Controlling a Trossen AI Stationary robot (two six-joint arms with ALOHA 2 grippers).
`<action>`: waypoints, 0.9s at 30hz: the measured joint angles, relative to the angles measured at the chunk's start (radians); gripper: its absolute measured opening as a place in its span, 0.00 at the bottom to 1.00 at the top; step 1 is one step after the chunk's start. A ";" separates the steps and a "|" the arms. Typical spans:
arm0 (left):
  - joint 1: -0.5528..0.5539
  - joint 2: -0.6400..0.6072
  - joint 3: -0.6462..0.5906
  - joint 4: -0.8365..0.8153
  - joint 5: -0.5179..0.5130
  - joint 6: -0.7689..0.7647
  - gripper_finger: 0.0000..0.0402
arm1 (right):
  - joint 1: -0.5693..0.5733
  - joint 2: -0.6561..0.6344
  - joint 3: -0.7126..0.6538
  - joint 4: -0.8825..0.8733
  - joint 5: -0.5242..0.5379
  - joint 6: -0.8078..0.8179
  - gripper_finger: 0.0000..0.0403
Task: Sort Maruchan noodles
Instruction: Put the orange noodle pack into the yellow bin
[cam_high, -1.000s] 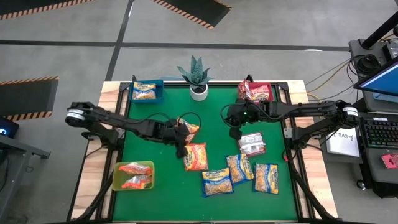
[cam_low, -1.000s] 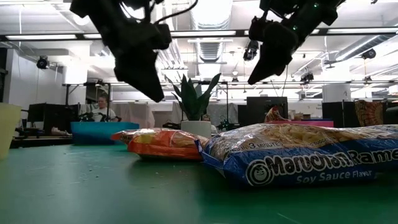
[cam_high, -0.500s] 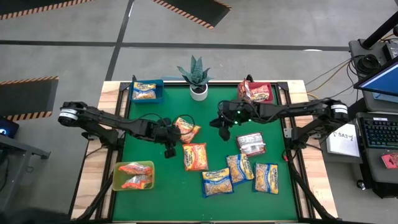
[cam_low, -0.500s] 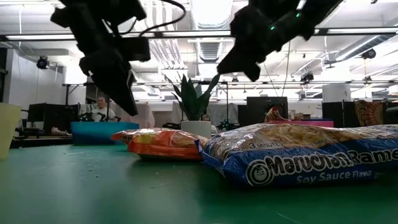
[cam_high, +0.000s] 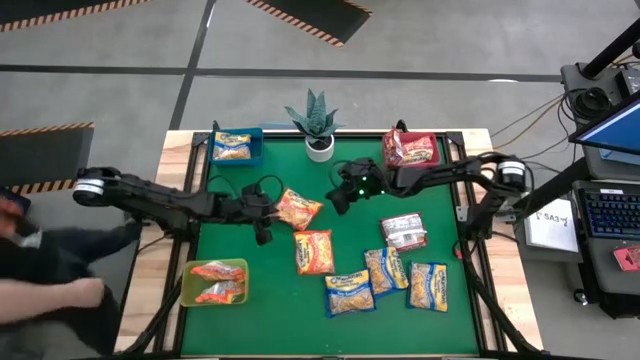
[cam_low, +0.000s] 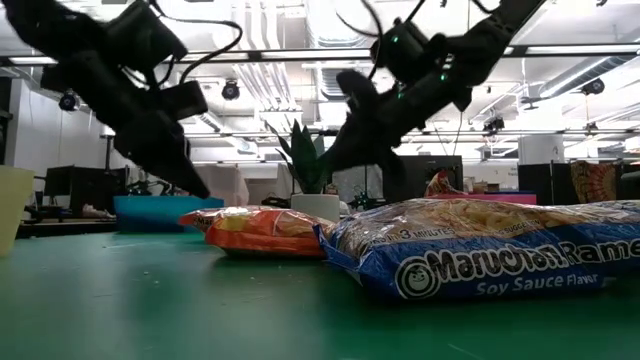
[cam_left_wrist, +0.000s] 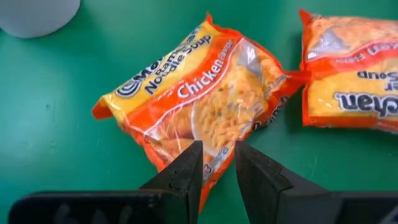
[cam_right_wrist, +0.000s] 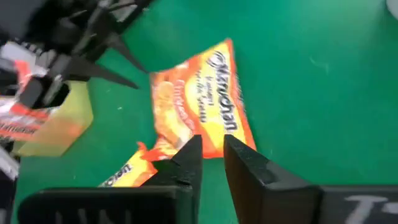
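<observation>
Both arms reach in over the green table (cam_high: 260, 310) from opposite sides, meeting around one orange chicken packet (cam_high: 298, 209) lying flat near the middle, a little toward the potted plant (cam_high: 315, 120). The left pincer (cam_high: 264, 232) hangs just beside that packet's near-left edge, its fingers drawn to a narrow slot with nothing between them; in the left wrist view the packet (cam_left_wrist: 199, 106) sits right ahead of the fingertips, tilted, a second orange packet (cam_left_wrist: 351, 74) off to its side. The right pincer (cam_high: 340, 200) hovers on the packet's other side, its dark fingers also only a slim gap apart and gripping nothing; its wrist view looks down on the same orange packet (cam_right_wrist: 202, 102). Now the rest of the noodles: the second orange packet (cam_high: 314, 251) lies flat just below the first, three blue-edged yellow packets (cam_high: 388, 270) are spread in a loose row along the near right part of the table, and the silvery-grey packet (cam_high: 405, 232) lies above them. Already in bins: two orange packets in the yellow-green bin (cam_high: 187, 290) at the near left, a yellow packet in the blue bin (cam_high: 216, 139) at the far left, two red packets in the red bin (cam_high: 388, 142) at the far right. From table height, a blue soy sauce packet (cam_low: 480, 250) fills the foreground, an orange one (cam_low: 262, 230) behind it.
</observation>
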 joint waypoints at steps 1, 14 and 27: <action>0.002 0.000 -0.017 0.037 0.000 0.000 0.19 | -0.001 0.013 0.000 0.001 0.009 0.024 0.17; 0.003 0.094 -0.108 0.232 -0.022 0.000 0.19 | -0.002 0.150 0.014 0.069 0.026 0.203 0.68; 0.008 0.247 -0.106 0.323 -0.071 -0.024 0.19 | -0.001 0.281 0.108 0.103 -0.035 0.219 0.86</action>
